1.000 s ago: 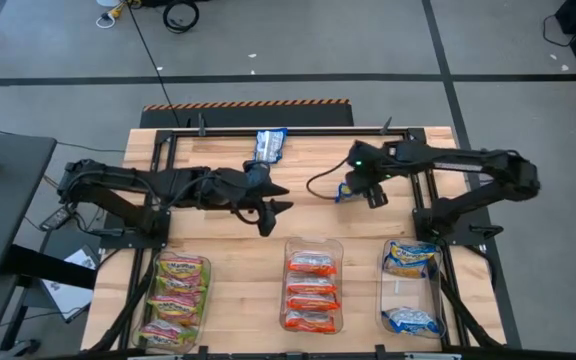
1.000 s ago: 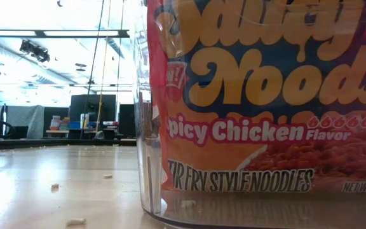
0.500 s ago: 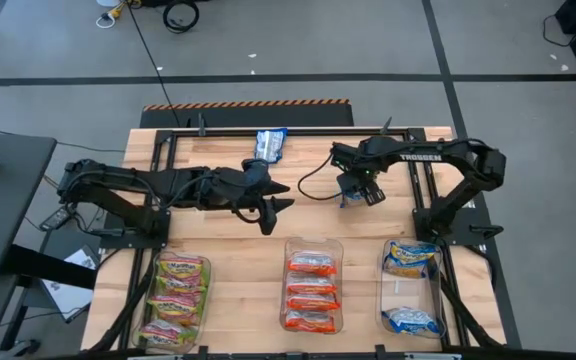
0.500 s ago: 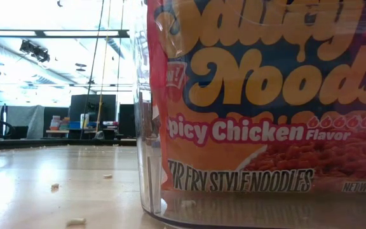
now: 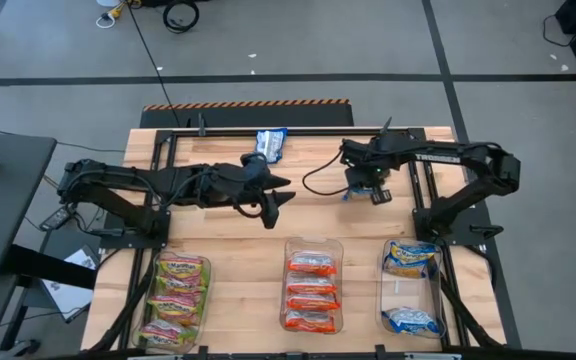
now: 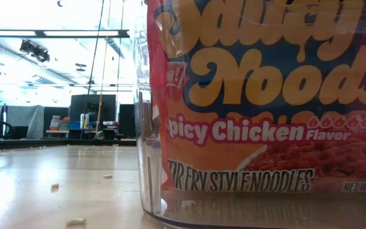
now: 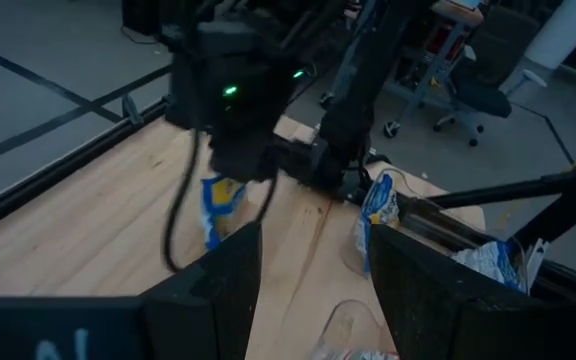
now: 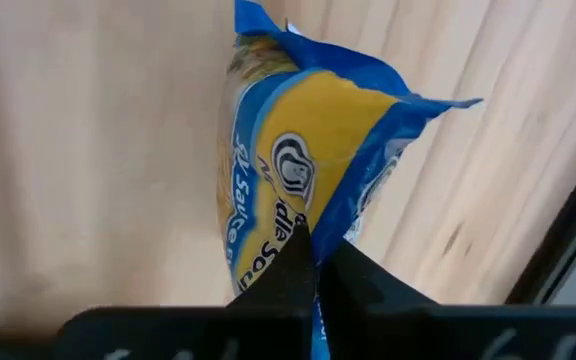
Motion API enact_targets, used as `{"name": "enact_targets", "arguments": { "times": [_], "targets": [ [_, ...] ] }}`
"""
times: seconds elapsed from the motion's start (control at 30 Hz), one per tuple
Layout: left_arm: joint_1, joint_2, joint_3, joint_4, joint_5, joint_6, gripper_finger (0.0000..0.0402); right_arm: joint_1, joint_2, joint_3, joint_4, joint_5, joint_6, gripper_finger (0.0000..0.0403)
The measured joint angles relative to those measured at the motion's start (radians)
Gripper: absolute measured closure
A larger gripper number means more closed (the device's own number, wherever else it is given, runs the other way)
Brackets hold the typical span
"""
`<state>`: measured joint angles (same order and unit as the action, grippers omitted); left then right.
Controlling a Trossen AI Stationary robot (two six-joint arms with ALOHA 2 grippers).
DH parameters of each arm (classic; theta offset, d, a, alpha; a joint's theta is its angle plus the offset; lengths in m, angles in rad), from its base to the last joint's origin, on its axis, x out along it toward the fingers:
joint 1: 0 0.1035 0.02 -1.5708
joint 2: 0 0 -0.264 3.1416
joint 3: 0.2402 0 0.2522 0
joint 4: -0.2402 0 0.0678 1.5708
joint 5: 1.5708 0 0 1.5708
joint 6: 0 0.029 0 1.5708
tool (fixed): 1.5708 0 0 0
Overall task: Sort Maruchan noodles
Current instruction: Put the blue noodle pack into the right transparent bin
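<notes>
Grey floor with dark tape lines surrounded the wooden table (image 5: 228, 225) in the high view, a black-and-orange striped strip along its far edge.

Right gripper (image 8: 313, 262) was clamped on a blue-and-yellow packet (image 8: 308, 165); only the right wrist view showed the fingers pinched together on its crinkled edge, the packet hanging over bare wood. From above, that gripper (image 5: 361, 188) sat over the far right part of the table, the packet mostly hidden beneath it. The left wrist view caught the same packet (image 7: 220, 205) dangling under the right arm's wrist, clear of the table.

Left gripper (image 5: 276, 205) hovered near the table's middle, its fingers (image 7: 218, 275) standing apart with nothing between them.

Another blue packet (image 5: 270, 144) lay alone at the far edge, against the black rail.

Three clear bins lined the near edge. The left bin (image 5: 205, 265) held green-yellow packets (image 5: 176, 298), stacked flat. The middle bin (image 5: 338, 245) held orange-red packets (image 5: 311, 293), four visible in a column. The right bin (image 5: 438, 290) held two blue-and-yellow packets (image 5: 412, 258), one at each end, well apart.

The low view gave only a close look at the middle bin's wall (image 6: 146, 159) with an orange-red packet (image 6: 265, 95) pressed against it, printed "Spicy Chicken Flavor", crumbs scattered on the wood beside it.
</notes>
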<state>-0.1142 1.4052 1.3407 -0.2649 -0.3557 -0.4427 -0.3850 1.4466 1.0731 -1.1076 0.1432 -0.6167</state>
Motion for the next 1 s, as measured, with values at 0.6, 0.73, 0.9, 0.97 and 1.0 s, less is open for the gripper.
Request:
{"name": "enact_targets", "arguments": {
  "times": [0.6, 0.73, 0.9, 0.97, 1.0],
  "targets": [
    [-0.005, 0.038, 0.000, 0.135, -0.199, -0.122, 0.0214, 0.712, -0.231, 0.266, -0.463, -0.377, 1.202, 0.0398],
    [-0.014, 0.063, 0.000, 0.212, -0.153, -0.103, 0.0214, 0.960, -0.202, 0.266, -0.456, -0.368, 1.470, 0.0398],
    [-0.053, 0.085, 0.000, 0.280, -0.024, -0.040, 0.0214, 1.150, -0.089, 0.266, -0.449, -0.354, 1.705, 0.0398],
    [-0.083, 0.085, 0.000, 0.281, -0.003, -0.034, 0.0214, 1.196, -0.037, 0.266, -0.430, -0.328, 1.732, 0.0398],
    [-0.097, 0.083, 0.000, 0.280, -0.002, -0.035, 0.0214, 1.215, -0.012, 0.266, -0.425, -0.319, 1.732, 0.0398]
  ]
}}
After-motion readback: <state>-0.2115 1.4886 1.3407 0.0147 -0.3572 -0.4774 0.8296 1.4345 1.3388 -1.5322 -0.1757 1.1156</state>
